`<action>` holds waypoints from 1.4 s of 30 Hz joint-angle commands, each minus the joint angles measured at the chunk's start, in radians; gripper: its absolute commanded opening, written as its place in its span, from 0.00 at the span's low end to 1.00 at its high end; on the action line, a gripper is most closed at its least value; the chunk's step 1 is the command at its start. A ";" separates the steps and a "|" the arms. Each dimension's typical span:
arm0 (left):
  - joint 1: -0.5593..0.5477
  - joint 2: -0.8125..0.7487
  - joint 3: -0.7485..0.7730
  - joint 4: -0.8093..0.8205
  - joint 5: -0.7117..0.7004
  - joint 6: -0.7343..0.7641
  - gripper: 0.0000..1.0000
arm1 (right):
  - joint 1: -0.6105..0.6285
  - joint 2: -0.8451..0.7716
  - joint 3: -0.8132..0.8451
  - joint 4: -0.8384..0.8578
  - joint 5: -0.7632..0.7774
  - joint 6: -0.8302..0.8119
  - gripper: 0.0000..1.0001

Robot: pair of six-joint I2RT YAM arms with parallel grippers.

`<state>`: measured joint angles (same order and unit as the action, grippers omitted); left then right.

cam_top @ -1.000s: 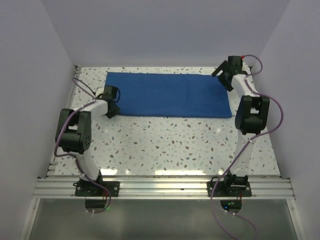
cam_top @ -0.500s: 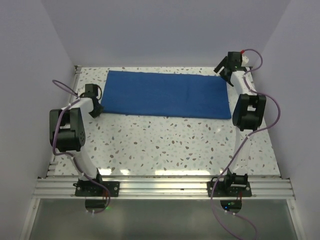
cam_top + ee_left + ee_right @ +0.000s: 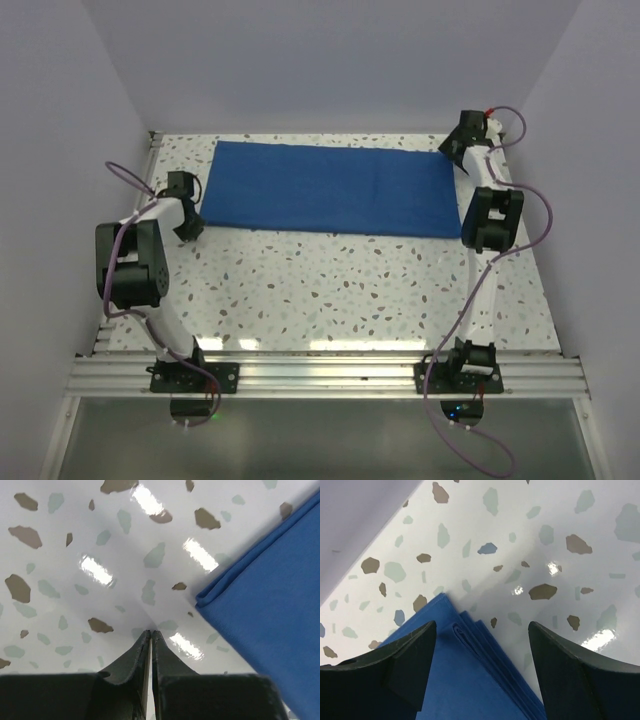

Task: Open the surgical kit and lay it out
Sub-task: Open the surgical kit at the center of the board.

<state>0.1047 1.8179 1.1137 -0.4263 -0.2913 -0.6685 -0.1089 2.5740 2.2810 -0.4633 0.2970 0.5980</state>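
The royal-blue cloth wrap (image 3: 330, 188) lies folded flat across the far half of the table. My left gripper (image 3: 190, 228) is shut and empty, low over the table just left of the wrap's near left corner (image 3: 200, 600); its fingertips (image 3: 151, 632) meet over bare table. My right gripper (image 3: 452, 150) is open above the wrap's far right corner, where layered folds (image 3: 470, 640) show between the fingers (image 3: 415, 650). The steel tray and the instruments are hidden.
The speckled white table (image 3: 350, 290) spreads in front of the wrap. Purple-grey walls (image 3: 330, 60) close in the back and both sides. An aluminium rail (image 3: 320, 375) runs along the near edge by the arm bases.
My left gripper has moved left off the wrap's edge to beside its near left corner. My right gripper has come down lower over the wrap's far right corner.
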 commanded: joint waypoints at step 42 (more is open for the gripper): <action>0.007 -0.236 -0.154 -0.078 -0.017 0.110 0.15 | 0.031 -0.056 -0.058 0.075 -0.142 -0.006 0.00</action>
<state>0.1047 1.6466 0.9356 -0.4664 -0.2996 -0.5972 -0.0940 2.6228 2.3184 -0.3939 0.2134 0.6010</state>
